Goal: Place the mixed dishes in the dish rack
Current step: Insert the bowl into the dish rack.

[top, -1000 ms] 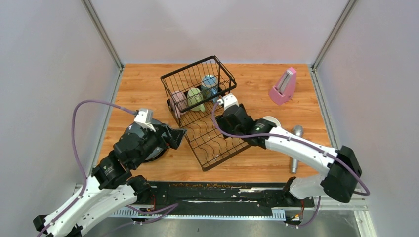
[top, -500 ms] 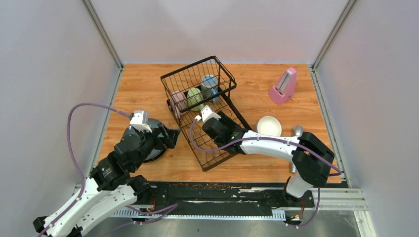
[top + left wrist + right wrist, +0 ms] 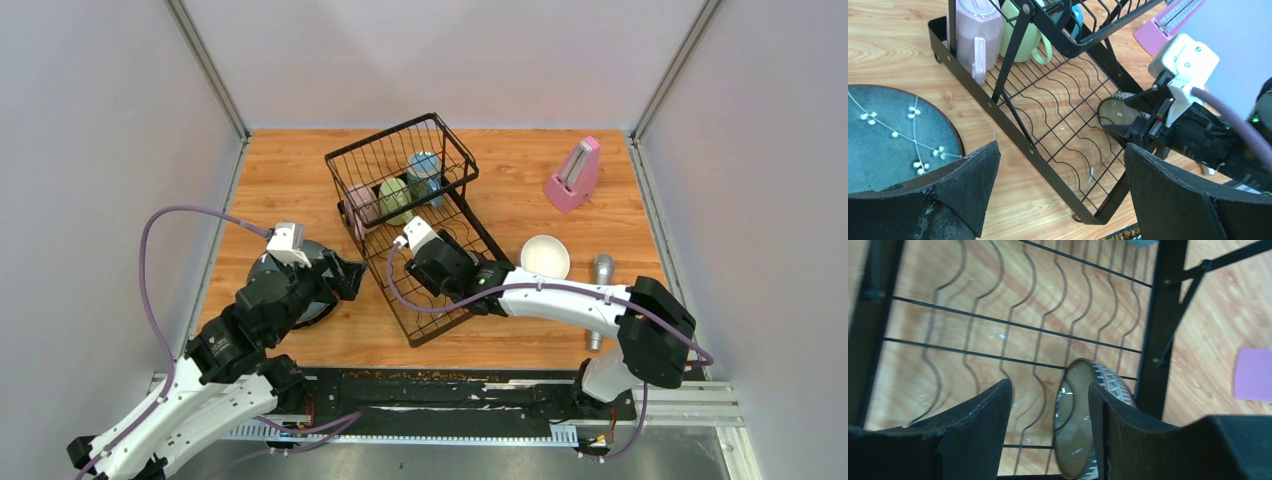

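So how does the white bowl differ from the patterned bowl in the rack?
Pose: the white bowl sits mouth up, while the patterned bowl stands on edge.
Place: the white bowl is on the table beside the dish rack; the patterned bowl is in the rack's wavy slots.
Colour: the white bowl is plain; the patterned bowl is brownish inside with a pattern outside.
Both are round and empty.

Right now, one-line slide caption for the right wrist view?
Right gripper, jaws open around a dark bowl standing on edge in the dish rack's wavy plate slots.
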{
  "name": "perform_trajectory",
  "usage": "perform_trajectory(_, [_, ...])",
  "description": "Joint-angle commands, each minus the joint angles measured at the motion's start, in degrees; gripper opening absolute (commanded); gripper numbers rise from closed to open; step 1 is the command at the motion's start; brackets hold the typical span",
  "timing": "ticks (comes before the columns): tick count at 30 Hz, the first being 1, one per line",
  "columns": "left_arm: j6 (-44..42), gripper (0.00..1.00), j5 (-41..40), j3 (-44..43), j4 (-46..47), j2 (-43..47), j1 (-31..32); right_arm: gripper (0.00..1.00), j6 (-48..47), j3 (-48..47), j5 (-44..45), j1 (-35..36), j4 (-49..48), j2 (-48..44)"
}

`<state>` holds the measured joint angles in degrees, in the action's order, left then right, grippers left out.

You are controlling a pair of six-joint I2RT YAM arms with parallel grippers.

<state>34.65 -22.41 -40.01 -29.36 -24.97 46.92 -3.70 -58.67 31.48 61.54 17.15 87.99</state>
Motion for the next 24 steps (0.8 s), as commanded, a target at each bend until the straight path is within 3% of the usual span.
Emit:
perform_trajectory(1, [0.7,1.0,1.3,-0.2,3.0,-2.1,0.2,0.6,7.4,-3.1,-9.2,1.0,4.1,-2.0])
perform_trajectory(5, [0.8,1.0,2.0,0.2,4.1,-2.8,0.2,0.65,10.6,-3.5,-10.4,1.2,5.9,-6.5])
perform_trajectory(10, [0.8,1.0,2.2,0.2,4.3,-3.1,0.2,0.75,16.8,-0.3,-4.5,-2.2,6.4,-15.6])
perform_trajectory(13, [1.0,1.0,2.5,0.5,4.4,-3.3,0.2,0.83,21.0,3.9,-12.8,-8.6,6.4,-22.0])
perform_trajectory(17, [1.2,1.0,3.4,0.9,5.4,-3.9,0.2,0.98,24.2,9.9,-32.7,-19.4,5.4,-26.0])
perform_trajectory(19, [1.1,1.0,4.0,0.9,5.9,-4.4,0.2,1.0,23.3,11.6,-39.9,-22.3,4.8,-26.4])
perform_trajectory(24, [1.0,1.0,5.5,0.6,7.0,-6.5,0.2,1.0,22.1,12.3,-45.0,-26.3,4.5,-23.3])
